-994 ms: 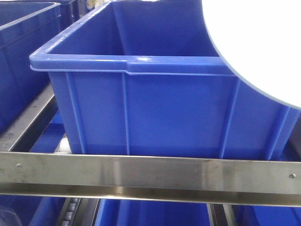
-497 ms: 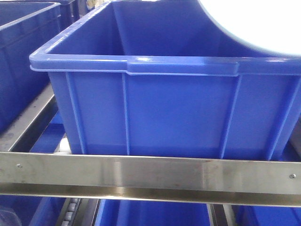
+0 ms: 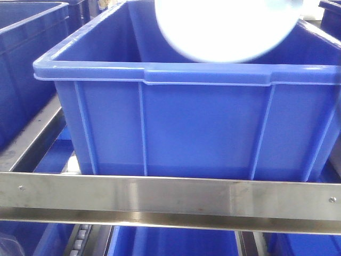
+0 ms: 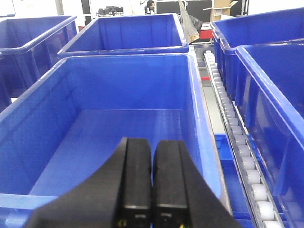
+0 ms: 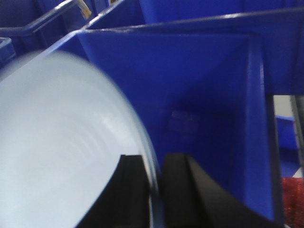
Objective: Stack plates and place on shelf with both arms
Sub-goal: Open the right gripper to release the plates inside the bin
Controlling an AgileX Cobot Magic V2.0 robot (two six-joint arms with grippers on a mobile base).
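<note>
A pale blue-white plate (image 3: pixel 224 26), blurred, hangs above the open blue crate (image 3: pixel 176 128) at the top of the front view. In the right wrist view the plate (image 5: pixel 61 142) stands on edge and fills the left side. My right gripper (image 5: pixel 154 164) is shut on its rim, one finger on each face, above the crate's inside (image 5: pixel 199 80). I cannot tell whether it is one plate or a stack. My left gripper (image 4: pixel 152 147) is shut with nothing in it, over the near wall of a crate (image 4: pixel 118 118). The shelf's steel front rail (image 3: pixel 170 200) runs below the crate.
More blue crates stand around: one at the left (image 3: pixel 26 64), one behind (image 4: pixel 128 33) and others at the right (image 4: pixel 270 85). A roller track (image 4: pixel 237 142) runs between the crates. Further rollers (image 3: pixel 80 242) show below the rail.
The plate has swung from the upper right corner of the front view to the left, and now hangs over the crate's opening near the top middle. The crate and rail have not moved.
</note>
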